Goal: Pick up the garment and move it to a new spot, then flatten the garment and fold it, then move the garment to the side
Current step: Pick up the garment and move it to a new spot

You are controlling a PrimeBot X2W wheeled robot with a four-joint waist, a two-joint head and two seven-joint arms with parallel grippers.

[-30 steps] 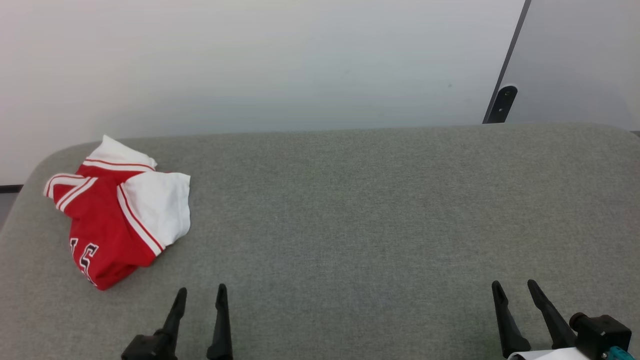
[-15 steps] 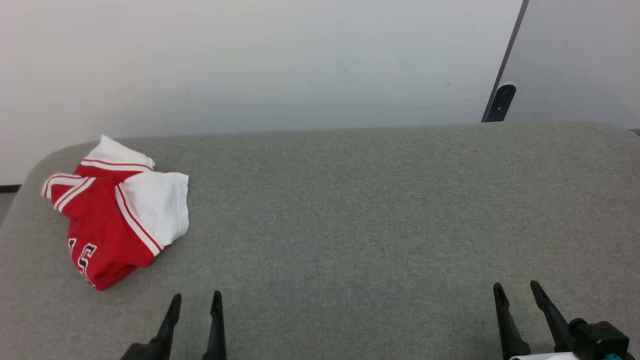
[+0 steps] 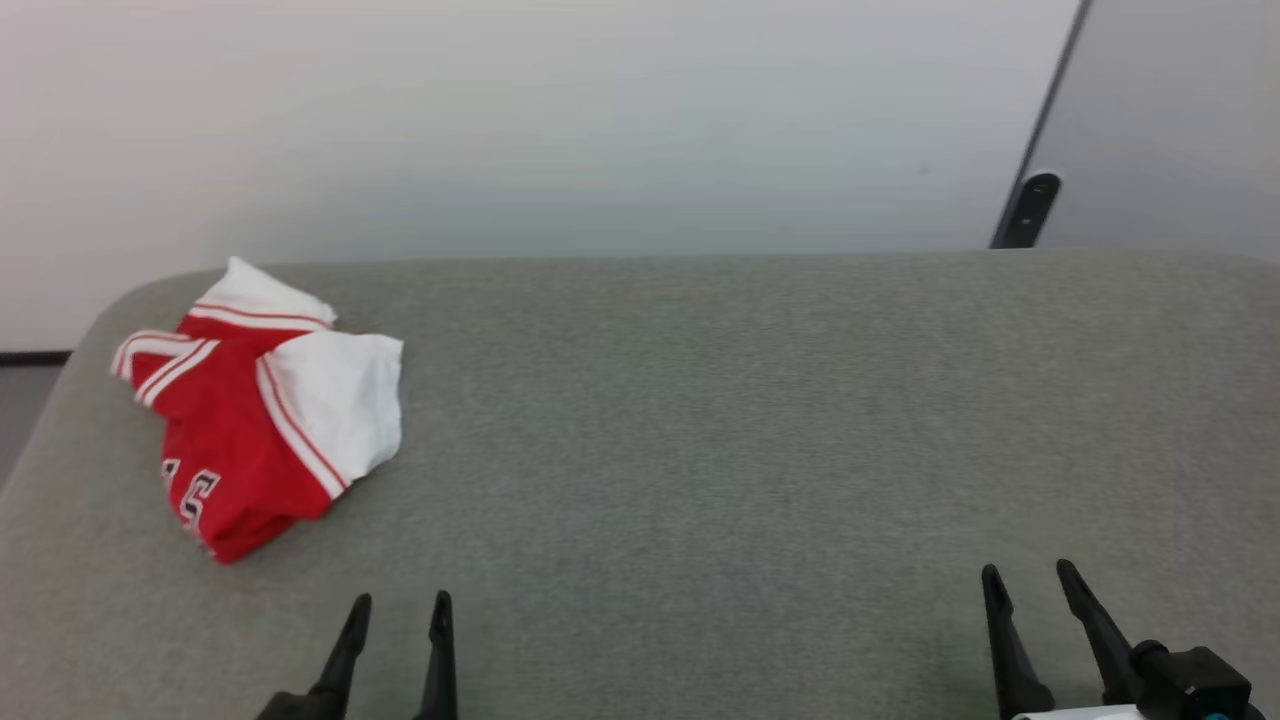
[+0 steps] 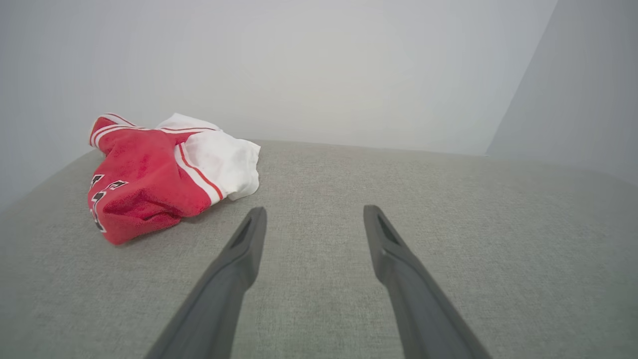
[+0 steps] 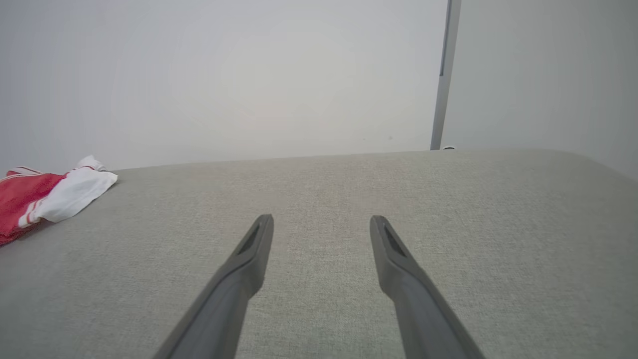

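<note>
The garment (image 3: 255,410), a red shirt with white sleeves and striped trim, lies crumpled at the far left of the grey padded table (image 3: 700,420). Black white-edged lettering shows on its near red fold. It also shows in the left wrist view as the garment (image 4: 159,174) and at the left edge of the right wrist view as the garment (image 5: 45,197). My left gripper (image 3: 400,603) is open near the front edge, just right of and nearer than the shirt, apart from it. Over at the front right, my right gripper (image 3: 1030,573) is open and holds nothing.
A pale wall (image 3: 550,120) rises behind the table. A dark post with a black fitting (image 3: 1030,208) stands at the back right beside a grey panel. The table's corners are rounded, and its left edge drops off just beyond the shirt.
The whole head picture has shifted a little to the right, so the camera has turned. The left fingers sit slightly lower in view than a second ago. The garment has not changed shape.
</note>
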